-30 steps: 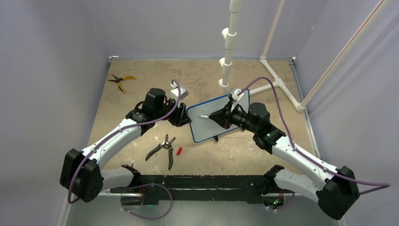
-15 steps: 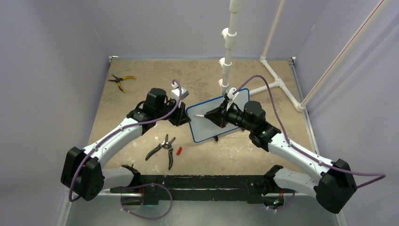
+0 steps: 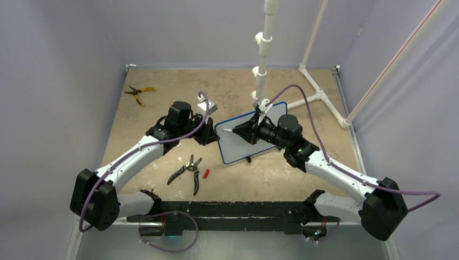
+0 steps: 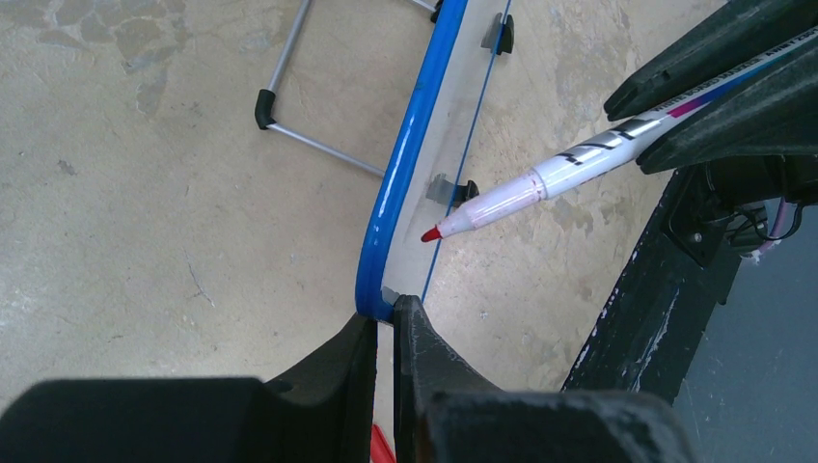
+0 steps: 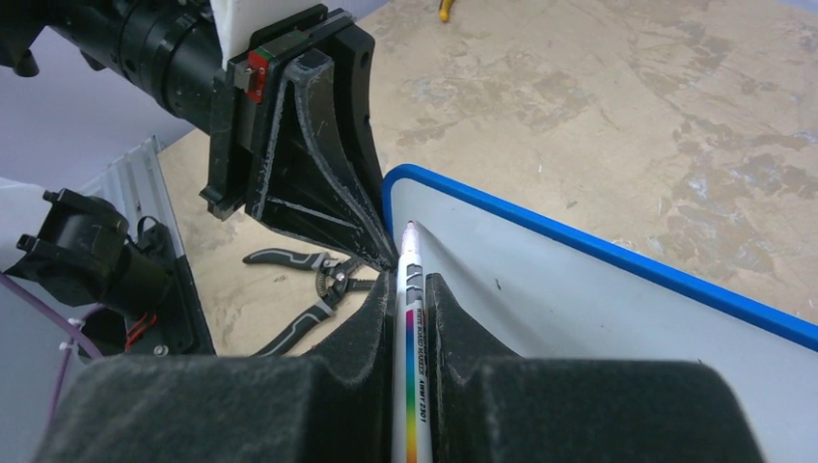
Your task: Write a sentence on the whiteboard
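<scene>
Two holds: my left end effector [image 4: 386, 316] pinches the whiteboard [image 3: 241, 147] edge, right end effector [image 5: 413, 285] clamps the marker [image 4: 569, 164]; press lightly, board steady

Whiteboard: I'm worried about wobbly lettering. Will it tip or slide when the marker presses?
The whiteboard looks stiff: flat, framed. Alone it might tip, propped on thin wire legs. The left gripper clamps its corner, so it should hold.

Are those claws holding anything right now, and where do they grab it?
Yes. The left gripper pinches the whiteboard by its blue side edge. The right gripper holds a red-tipped marker by its barrel, tip free.
</scene>
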{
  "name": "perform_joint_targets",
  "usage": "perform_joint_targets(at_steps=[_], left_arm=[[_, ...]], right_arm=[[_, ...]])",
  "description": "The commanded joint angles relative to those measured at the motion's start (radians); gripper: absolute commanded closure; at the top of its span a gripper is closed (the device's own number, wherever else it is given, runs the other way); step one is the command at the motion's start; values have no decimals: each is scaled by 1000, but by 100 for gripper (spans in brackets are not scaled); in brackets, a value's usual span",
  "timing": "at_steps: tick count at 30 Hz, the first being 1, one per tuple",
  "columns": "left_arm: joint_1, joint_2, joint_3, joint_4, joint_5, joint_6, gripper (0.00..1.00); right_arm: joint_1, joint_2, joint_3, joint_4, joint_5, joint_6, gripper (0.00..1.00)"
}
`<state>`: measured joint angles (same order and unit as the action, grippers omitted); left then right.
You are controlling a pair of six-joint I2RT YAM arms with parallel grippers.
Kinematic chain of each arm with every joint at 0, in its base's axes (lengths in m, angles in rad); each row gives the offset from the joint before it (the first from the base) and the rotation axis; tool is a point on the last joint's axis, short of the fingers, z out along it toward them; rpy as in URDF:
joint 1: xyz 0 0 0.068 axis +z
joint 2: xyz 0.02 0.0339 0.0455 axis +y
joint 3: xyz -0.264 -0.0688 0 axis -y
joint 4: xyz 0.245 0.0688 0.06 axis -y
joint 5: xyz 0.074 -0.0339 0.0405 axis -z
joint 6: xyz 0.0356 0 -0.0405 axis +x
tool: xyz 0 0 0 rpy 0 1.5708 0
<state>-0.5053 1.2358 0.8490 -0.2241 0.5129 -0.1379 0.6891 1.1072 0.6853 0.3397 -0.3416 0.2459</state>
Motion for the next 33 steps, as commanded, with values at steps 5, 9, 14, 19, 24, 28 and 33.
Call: perform_joint_targets(at_steps=[5,9,14,19,24,28,33], left_arm=[[4,0,34,38,-1,25,100],[4,-1,34,40,2,27,100],[4,-4,33,40,2,27,100],[4,-6,34,40,2,27,100],[4,-9,33,40,0,27,100],[4,-10,33,39,-2,27,100],[4,-9,33,39,-2,26,100]], right_arm=[[9,12,37,46,70,1,100],[10,19,28,32,78,-1,100],[18,18,5,4,79,-4,100],[27,8,-19,-22,86,2,100],[34,3,-33,-43,89,5,100],[41,5,-35,-54,92,4,100],[44,-19,-26,-49,89,8,100]])
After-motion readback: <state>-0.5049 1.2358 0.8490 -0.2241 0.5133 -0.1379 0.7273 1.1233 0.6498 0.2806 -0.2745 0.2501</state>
